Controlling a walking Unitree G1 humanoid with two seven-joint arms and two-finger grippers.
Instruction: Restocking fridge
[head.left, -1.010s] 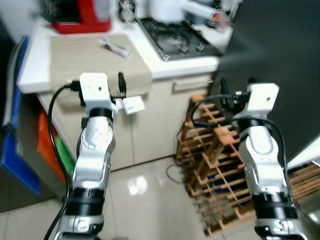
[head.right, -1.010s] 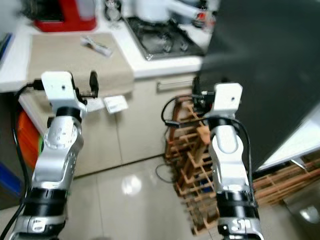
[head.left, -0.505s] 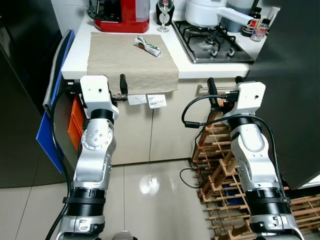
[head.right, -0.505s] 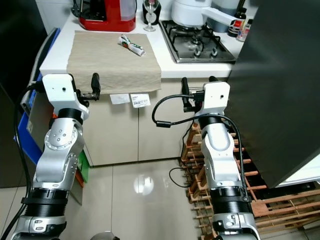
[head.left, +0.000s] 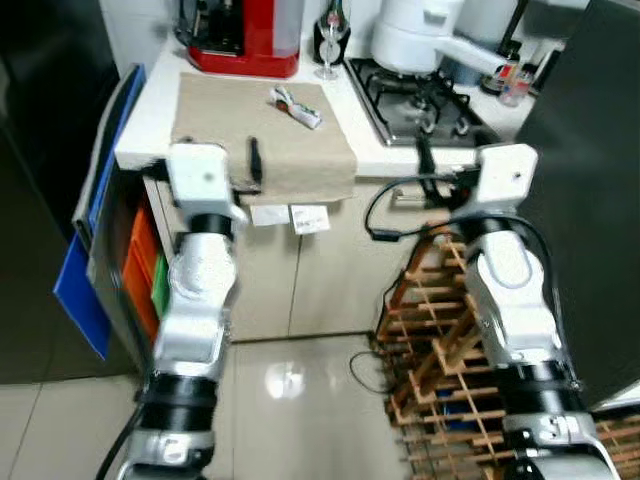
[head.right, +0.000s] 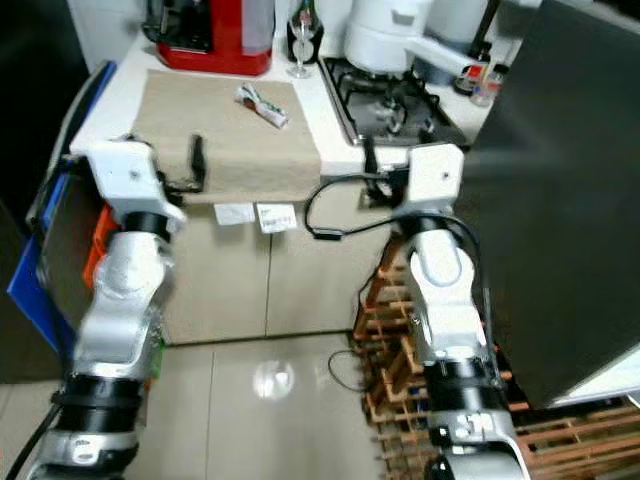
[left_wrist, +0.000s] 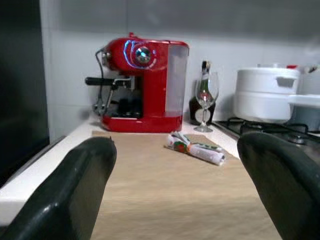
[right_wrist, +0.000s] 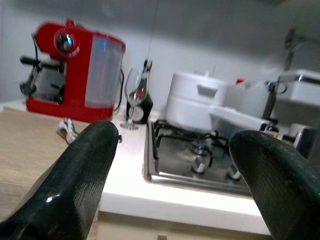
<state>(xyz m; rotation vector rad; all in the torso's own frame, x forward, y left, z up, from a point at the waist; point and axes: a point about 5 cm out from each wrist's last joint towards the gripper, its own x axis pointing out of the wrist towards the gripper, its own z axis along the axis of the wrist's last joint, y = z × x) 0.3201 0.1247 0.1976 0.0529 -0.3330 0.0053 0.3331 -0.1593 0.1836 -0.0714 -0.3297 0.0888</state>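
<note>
A small wrapped packet (head.left: 296, 107) with green and red print lies on a beige cloth (head.left: 222, 128) on the white counter. My left gripper (left_wrist: 175, 200) is held at the counter's front edge, facing the packet across the cloth. It is open with nothing between its fingers (head.left: 253, 160). My right gripper (right_wrist: 175, 195) is also open and empty, level with the counter edge in front of the gas hob (head.left: 428, 92). A dark fridge panel (head.left: 590, 200) rises at the right.
At the back of the counter stand a red coffee machine (head.left: 240, 35), a wine glass (head.left: 328, 40) and a white pot (head.left: 410, 35). A wooden wine rack (head.left: 440, 330) stands on the floor below my right arm. Blue boards (head.left: 85, 280) lean at the counter's left end.
The camera has swung and steadied on the counter. Both grippers now sit higher, at the counter's front edge, the left one over the cloth's edge. Both stay open and empty.
</note>
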